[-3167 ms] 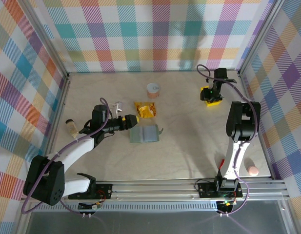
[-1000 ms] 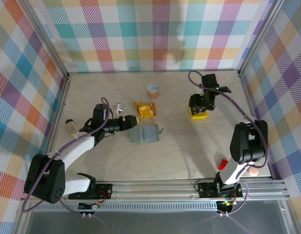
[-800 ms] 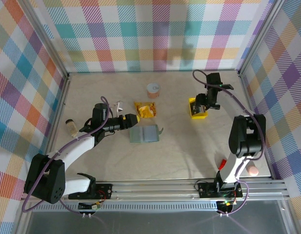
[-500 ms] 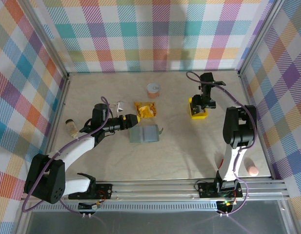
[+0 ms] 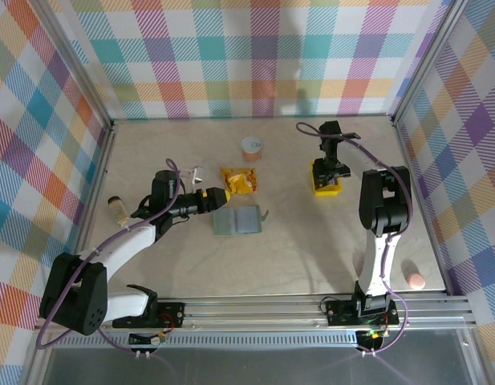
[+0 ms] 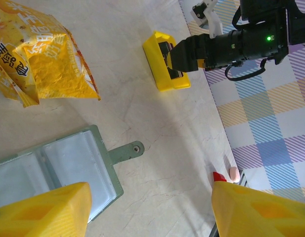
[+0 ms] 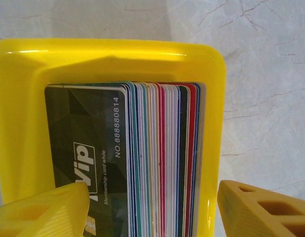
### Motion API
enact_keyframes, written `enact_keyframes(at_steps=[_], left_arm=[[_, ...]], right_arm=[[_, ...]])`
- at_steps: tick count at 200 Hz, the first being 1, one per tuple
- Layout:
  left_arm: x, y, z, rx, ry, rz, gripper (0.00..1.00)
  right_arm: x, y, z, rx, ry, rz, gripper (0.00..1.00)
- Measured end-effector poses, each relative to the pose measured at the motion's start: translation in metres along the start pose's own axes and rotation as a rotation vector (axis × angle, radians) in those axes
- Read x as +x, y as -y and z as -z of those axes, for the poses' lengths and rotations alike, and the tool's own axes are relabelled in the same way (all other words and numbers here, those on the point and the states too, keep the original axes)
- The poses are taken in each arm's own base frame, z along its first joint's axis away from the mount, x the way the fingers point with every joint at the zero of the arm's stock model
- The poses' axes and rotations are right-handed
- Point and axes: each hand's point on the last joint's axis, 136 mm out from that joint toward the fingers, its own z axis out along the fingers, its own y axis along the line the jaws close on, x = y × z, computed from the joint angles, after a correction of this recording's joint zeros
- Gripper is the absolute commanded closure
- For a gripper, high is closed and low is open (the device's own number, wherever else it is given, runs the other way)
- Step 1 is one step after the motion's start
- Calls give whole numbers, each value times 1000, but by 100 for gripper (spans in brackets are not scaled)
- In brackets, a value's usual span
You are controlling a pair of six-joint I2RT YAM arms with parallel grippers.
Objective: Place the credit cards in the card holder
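A pale, marbled tabletop [image 5: 311, 241] sits inside pastel plaid walls [image 5: 231, 56]. The right gripper [image 7: 152, 210] hangs with its jaws spread wide and empty, straddling a small bright yellow plastic tray [image 7: 108, 57] that holds the stacked thin plastic credit cards [image 7: 142, 163]. The left gripper [image 6: 150, 210], also wide open and empty, hovers over the unfolded sage-green soft card holder [image 6: 68, 168] at mid-table.

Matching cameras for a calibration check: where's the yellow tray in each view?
Top: yellow tray right of centre, toward the far wall.
Left wrist: top centre, right of the snack bag.
Right wrist: centre, close up, cards standing inside.
Shared landmark: right claw over the tray.
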Motion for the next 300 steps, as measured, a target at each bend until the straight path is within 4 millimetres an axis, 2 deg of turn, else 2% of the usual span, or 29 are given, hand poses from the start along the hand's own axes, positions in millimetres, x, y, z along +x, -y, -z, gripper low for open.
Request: enact_keyframes(at_steps=[63, 90, 125, 151, 260, 300], left_arm=[[2, -4, -2, -6, -10, 9, 35], [2, -4, -2, -5, -10, 9, 35], [3, -3, -2, -3, -12, 9, 35], [3, -3, -2, -2, -12, 9, 35], [3, -3, -2, -1, -13, 9, 36], [3, -3, -2, -2, -13, 9, 36]], right_arm=[[-3, 7, 1, 49, 10, 18, 34], [-5, 10, 1, 68, 17, 21, 42], [-7, 11, 1, 75, 22, 36, 58], [-7, 9, 1, 67, 24, 41, 67], [-9, 6, 1, 46, 32, 43, 94], [-10, 4, 1, 36, 36, 41, 100]])
